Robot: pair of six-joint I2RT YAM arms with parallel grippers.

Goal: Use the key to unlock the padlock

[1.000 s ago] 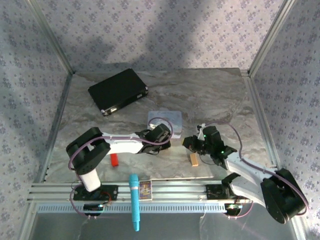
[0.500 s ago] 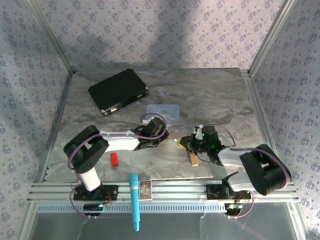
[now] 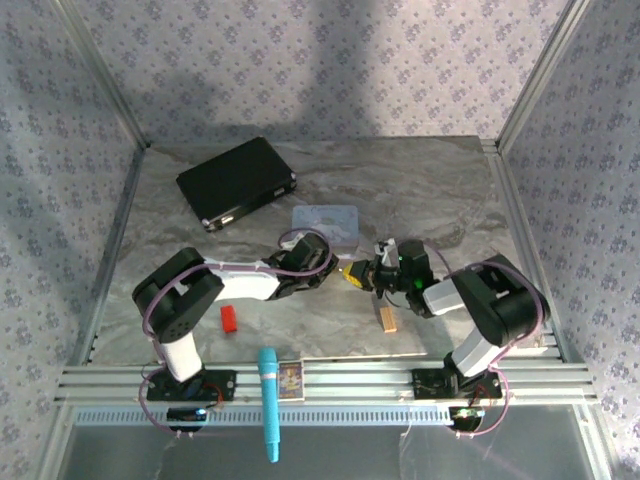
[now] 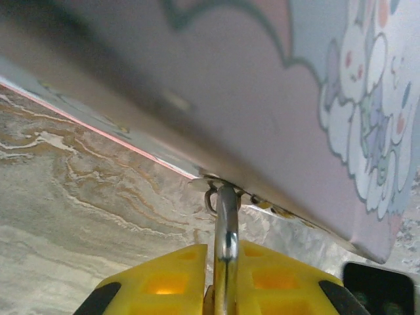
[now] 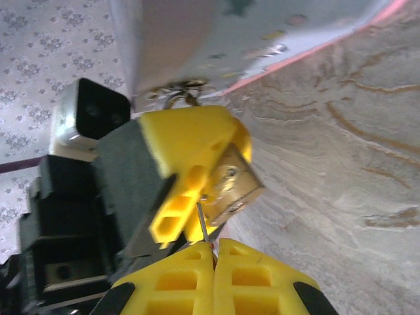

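The brass padlock [image 5: 233,186] hangs by its silver shackle [image 4: 226,223] from the hasp of the pastel tin box [image 4: 275,98]. My left gripper [image 4: 223,256] is shut on it, with the shackle pinched between its yellow fingers [image 5: 187,141]. My right gripper [image 5: 214,246] is shut on the thin silvery key [image 5: 202,222], whose tip points up at the padlock's bottom face. I cannot tell whether the tip is in the keyhole. In the top view the left gripper [image 3: 343,268] and right gripper [image 3: 368,274] meet just in front of the tin box [image 3: 325,216].
A black case [image 3: 236,183] lies at the back left. A red block [image 3: 229,318] sits near the left arm, and an orange-tan block [image 3: 388,319] lies below the right gripper. A blue pen-like stick [image 3: 268,402] and a small card [image 3: 290,379] rest on the front rail.
My right gripper has swung left with the key until it meets the left gripper at the padlock. The tin box and left gripper have shifted slightly toward the back.
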